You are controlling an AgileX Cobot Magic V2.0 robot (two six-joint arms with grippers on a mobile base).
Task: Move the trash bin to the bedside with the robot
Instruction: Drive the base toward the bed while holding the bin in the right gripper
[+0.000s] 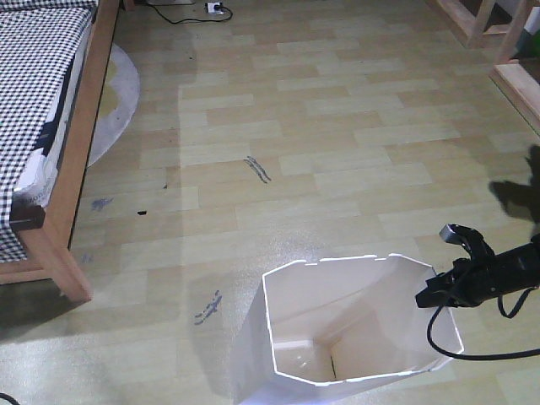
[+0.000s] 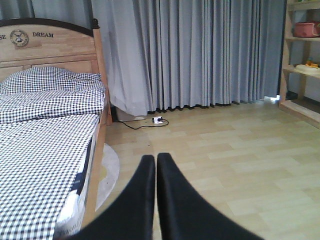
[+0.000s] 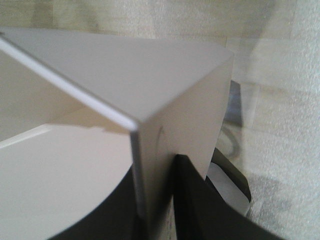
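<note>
Far left: bedside (image 1: pixel 80 152), well apart from the trash bin (image 1: pixel 337 316). Lower centre: trash bin upright on the floor (image 1: pixel 295 152), mouth open. Right: right pincer (image 1: pixel 426 295) pinching its right wall at the rim, probably for dragging bedward. Left pincer (image 2: pixel 156 161) pressed together, idle, facing the curtains.

Floor (image 1: pixel 337 126): pale wood-look planks, dark scuff marks (image 1: pixel 258 169) mid-room. Far wall hidden by grey pleated curtains (image 2: pixel 200 50) reaching the floor; a sliver of daylight (image 2: pixel 272 98) at their lower right hem. White power strip (image 2: pixel 158 119) with black cord lies below them. Wooden bed (image 2: pixel 95 100) at left, checked bedding, headboard lettered "DREAM". Round pale mat (image 1: pixel 118 93) beside it. Wooden shelving (image 2: pixel 300 70) at right.
</note>
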